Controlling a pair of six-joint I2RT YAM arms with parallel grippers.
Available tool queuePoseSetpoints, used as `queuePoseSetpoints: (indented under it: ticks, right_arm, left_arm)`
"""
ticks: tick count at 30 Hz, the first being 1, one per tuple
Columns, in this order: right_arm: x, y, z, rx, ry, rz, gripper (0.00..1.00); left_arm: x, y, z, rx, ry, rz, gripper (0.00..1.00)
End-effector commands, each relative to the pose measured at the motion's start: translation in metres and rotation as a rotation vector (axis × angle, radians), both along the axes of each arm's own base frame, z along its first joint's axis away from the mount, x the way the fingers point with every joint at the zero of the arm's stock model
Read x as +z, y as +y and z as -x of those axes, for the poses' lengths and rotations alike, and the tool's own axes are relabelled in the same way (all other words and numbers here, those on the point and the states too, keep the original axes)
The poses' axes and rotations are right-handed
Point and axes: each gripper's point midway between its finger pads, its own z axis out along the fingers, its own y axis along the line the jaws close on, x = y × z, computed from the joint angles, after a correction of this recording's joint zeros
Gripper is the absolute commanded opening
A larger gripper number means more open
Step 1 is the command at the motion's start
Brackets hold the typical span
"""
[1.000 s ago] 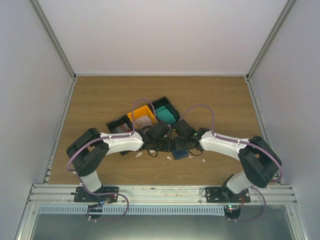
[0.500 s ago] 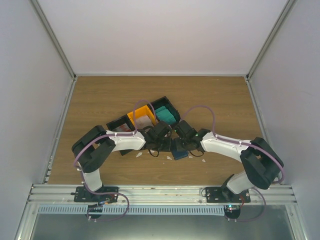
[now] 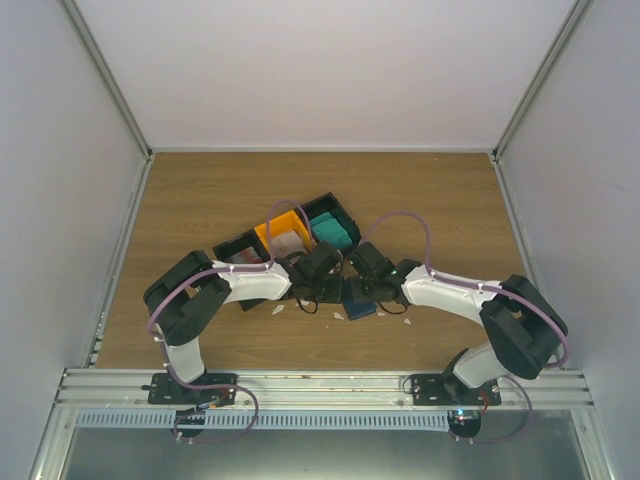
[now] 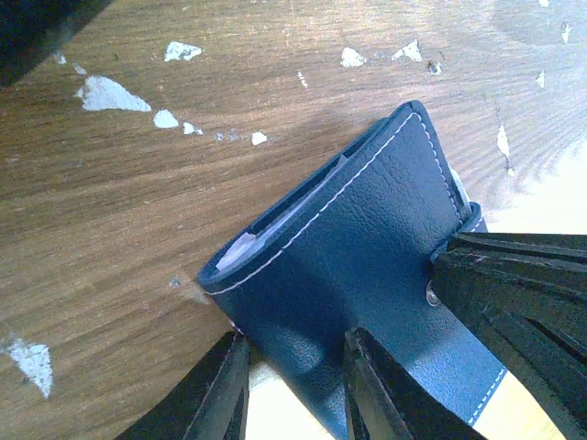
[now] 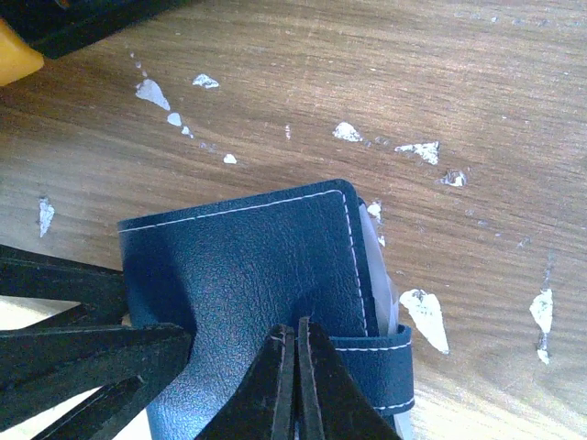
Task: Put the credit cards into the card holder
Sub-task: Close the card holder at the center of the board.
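Left wrist: holder [image 4: 367,247] folded, mid-table before bins [image 3: 335,200], white card [image 4: 275,225] edge inside. Left gripper [image 4: 293,346] closing on holder corner; right gripper [image 5: 295,330] pinches cover, jaws nearly together. Likely step: opening for next card. Needs steady opposed pull.

Compared with the overhead view of one second ago, the left arm [image 3: 240,284] is found repositioned: its elbow is carried inward, toward the middle of the table, and its lower link is set more upright. The elbow of the right arm [image 3: 450,290] is registered marginally nearer the base rail. The card holder [image 3: 360,305] is recorded slightly to the left and slightly farther from the bases. All of this displacement is dated to the first half of the interval.
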Motion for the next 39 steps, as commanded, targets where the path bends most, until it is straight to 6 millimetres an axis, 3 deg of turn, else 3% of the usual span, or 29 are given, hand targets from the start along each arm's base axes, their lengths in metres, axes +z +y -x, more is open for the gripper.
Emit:
queuePoseSetpoints:
  ticks: [1,12,23,39]
  right_arm:
    - [-0.037,-0.007,0.041,0.042,0.158,0.035,0.01]
    - [-0.049,-0.013,0.065,0.015,0.227,0.003,0.00]
    - [-0.022,-0.010,0.053,-0.031,0.154,-0.049,0.01]
    - [-0.025,-0.003,0.062,0.032,0.162,-0.110,0.01]
  left_arm:
    - [-0.005,-0.001,-0.008,0.019,-0.012,0.011,0.31]
    - [-0.007,0.000,-0.010,0.020,-0.010,0.008,0.29]
    - [-0.012,-0.001,-0.009,0.014,0.002,0.004,0.29]
    - [-0.014,-0.002,-0.007,0.005,0.013,0.006,0.29]
